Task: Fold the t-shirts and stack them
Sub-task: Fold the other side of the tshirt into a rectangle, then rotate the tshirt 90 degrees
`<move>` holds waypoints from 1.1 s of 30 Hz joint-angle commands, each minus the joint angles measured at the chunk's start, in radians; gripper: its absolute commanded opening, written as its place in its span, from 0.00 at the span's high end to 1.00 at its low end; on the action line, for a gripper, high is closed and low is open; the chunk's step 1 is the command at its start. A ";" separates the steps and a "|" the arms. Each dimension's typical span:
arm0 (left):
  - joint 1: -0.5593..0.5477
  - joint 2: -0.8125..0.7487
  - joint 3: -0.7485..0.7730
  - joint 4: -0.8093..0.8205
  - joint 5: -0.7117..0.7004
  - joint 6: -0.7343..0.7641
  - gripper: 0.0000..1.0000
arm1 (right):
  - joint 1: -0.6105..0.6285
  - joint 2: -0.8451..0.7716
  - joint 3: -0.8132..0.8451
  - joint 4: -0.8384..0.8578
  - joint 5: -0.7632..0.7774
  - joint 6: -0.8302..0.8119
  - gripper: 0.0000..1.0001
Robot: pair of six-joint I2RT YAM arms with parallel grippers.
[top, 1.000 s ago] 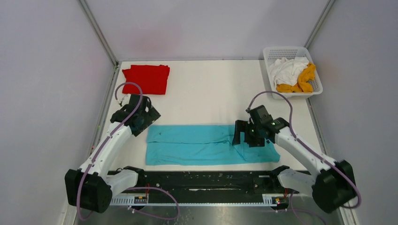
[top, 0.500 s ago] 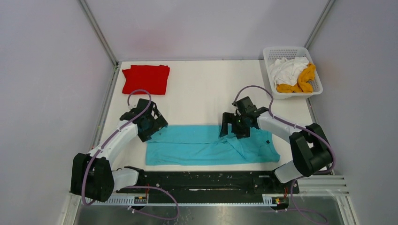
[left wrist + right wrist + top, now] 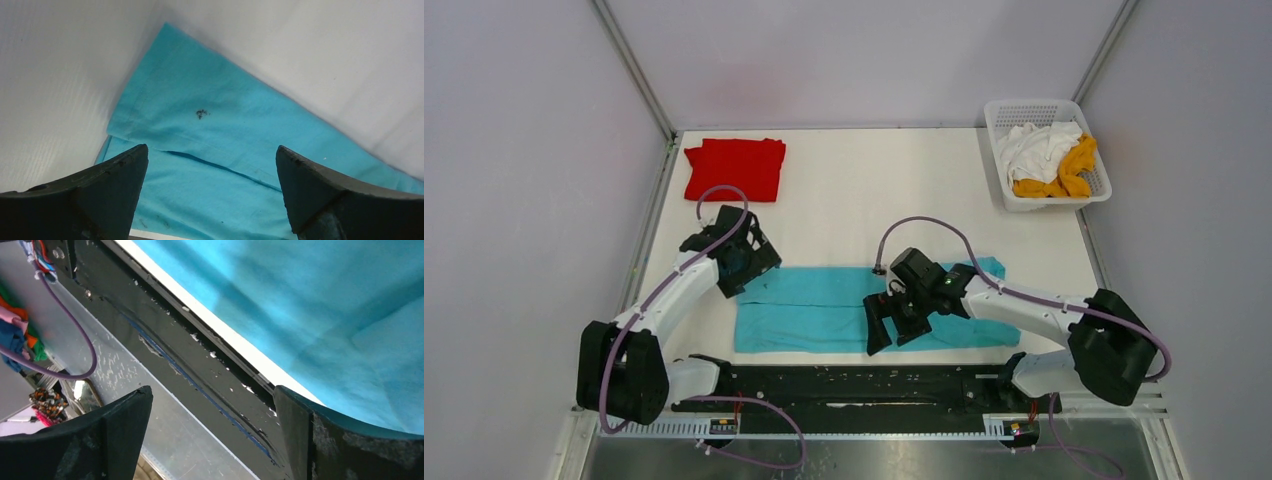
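Nearest item: my right claw (image 3: 887,336) sits at the 6 o'clock edge of the table (image 3: 874,200), over the near hem of the turquoise t-shirt (image 3: 814,305). Its fingers stand apart with nothing between them. Its wrist view shows the shirt's edge and the black mounting rail (image 3: 200,370) below.

The turquoise t-shirt lies flat across the near half of the table as a long narrow band, with one fold line running lengthwise. Judgement: lengthwise fold made, crosswise fold outstanding.

My left claw (image 3: 742,265) hovers at the band's 9 o'clock end, over its far corner, fingers likewise apart and empty.

Farther off, at 11 o'clock, the red t-shirt (image 3: 734,168) lies folded into a neat rectangle, well apart from the rest. I take it as finished and as the base of the stack.

At 1 o'clock the white lattice basket (image 3: 1030,104) holds the white t-shirt (image 3: 1034,145) and the mustard-yellow t-shirt (image 3: 1072,168), both crumpled.

Assessment: one of four folded, one partway, two not started, nothing stacked
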 commanded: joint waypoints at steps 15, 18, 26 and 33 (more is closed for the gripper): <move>-0.256 0.161 -0.072 0.168 0.133 0.028 0.01 | -0.351 -0.216 -0.180 0.050 0.390 0.212 0.00; -0.277 0.170 -0.116 0.192 0.160 0.005 0.01 | -0.400 -0.085 -0.135 0.095 0.402 0.216 0.00; -0.359 0.129 -0.140 0.218 0.164 -0.116 0.01 | -0.503 0.420 0.273 0.155 0.301 0.174 0.01; -0.464 0.182 -0.065 0.294 0.134 -0.324 0.01 | -0.513 0.794 0.780 0.023 0.148 0.103 0.01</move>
